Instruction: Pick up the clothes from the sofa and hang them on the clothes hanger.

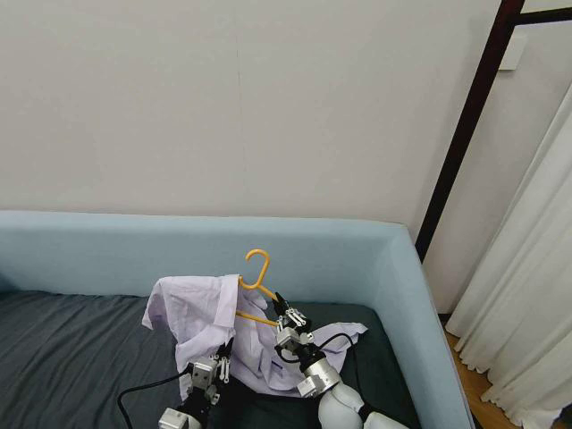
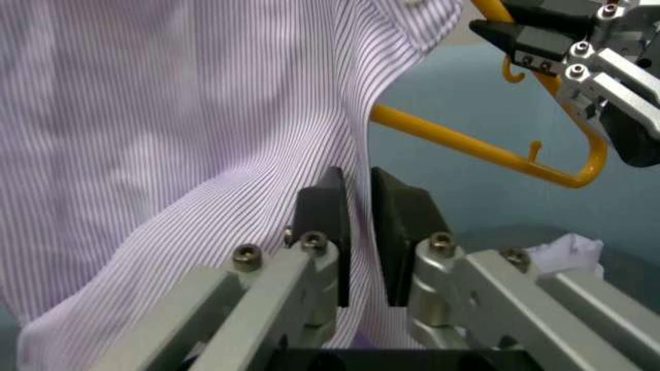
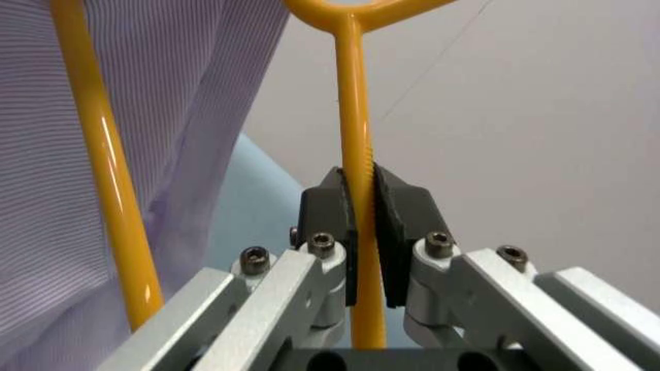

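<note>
Head view, left to right: found the left gripper (image 1: 223,356) pinched on the lower edge of the striped shirt (image 1: 198,313), with the rest draped just above and beyond its fingertips. Found the right gripper (image 1: 284,313) pressed together on a bar of the yellow hanger (image 1: 256,268), hook rising past it. Judged the hanger's long axis to slant from that grip into the shirt, toward the left gripper, both over the blue sofa (image 1: 89,241).

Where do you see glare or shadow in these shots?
Right wrist view: glare streaks the yellow hanger in the right pincer. Left wrist view: folds shade the striped shirt in the left pincer. Head view: soft, even light on the wall.
</note>
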{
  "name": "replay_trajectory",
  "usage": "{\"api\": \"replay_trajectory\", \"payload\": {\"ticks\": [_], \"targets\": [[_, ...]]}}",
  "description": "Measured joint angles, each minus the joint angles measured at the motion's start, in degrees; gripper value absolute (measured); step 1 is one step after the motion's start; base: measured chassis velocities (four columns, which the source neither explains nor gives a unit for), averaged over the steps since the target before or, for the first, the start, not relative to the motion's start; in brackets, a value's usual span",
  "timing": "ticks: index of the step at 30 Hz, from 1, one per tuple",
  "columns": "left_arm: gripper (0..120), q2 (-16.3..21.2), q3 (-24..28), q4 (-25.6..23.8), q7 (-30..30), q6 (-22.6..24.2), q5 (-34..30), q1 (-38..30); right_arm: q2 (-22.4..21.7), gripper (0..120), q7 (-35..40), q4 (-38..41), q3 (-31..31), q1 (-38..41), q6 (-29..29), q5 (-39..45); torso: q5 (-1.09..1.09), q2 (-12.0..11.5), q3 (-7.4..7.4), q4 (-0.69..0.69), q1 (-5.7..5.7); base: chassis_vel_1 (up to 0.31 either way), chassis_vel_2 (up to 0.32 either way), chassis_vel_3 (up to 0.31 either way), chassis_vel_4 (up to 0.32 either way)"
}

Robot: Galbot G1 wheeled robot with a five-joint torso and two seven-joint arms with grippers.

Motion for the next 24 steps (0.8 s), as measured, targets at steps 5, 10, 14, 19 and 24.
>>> {"api": "replay_trajectory", "payload": {"ticks": [5, 10, 14, 19, 24], "targets": [[33, -0.61, -1.41, 3.65, 1.74, -8.06, 6.78, -0.17, 0.23, 5, 1.41, -0.28, 1.08, -0.17, 0.70, -2.21, 0.00, 0.00, 0.00, 0.00, 0.00, 0.000, 0.000, 0.000, 0.000], [53, 0.07, -4.34, 4.67, 7.80, -19.10, 10.20, 2.03, 0.62, 5, 2.10, -2.05, 2.77, -0.22, 1.95, -3.74, -0.01, 0.00, 0.00, 0.01, 0.00, 0.000, 0.000, 0.000, 0.000], [72, 4.93, -8.25, 1.58, 14.58, -23.99, 6.73, 3.59, 0.77, 5, 2.11, -4.31, 3.90, 0.25, 3.01, -5.50, 0.00, 0.01, 0.00, 0.01, 0.00, 0.000, 0.000, 0.000, 0.000], [90, 13.09, -11.55, 2.05, 22.76, -25.20, -3.80, 0.81, 1.10, 5, 2.07, -5.59, 4.70, 0.36, 3.91, -7.73, -0.01, 0.00, 0.00, 0.02, 0.00, 0.000, 0.000, 0.000, 0.000], [100, 23.01, -10.21, 3.22, 34.51, -20.43, -18.42, -8.45, 1.29, 5, 1.69, -5.55, 5.14, -0.58, 4.76, -10.78, -0.01, 0.00, 0.00, -0.02, 0.00, 0.000, 0.000, 0.000, 0.000]]}}
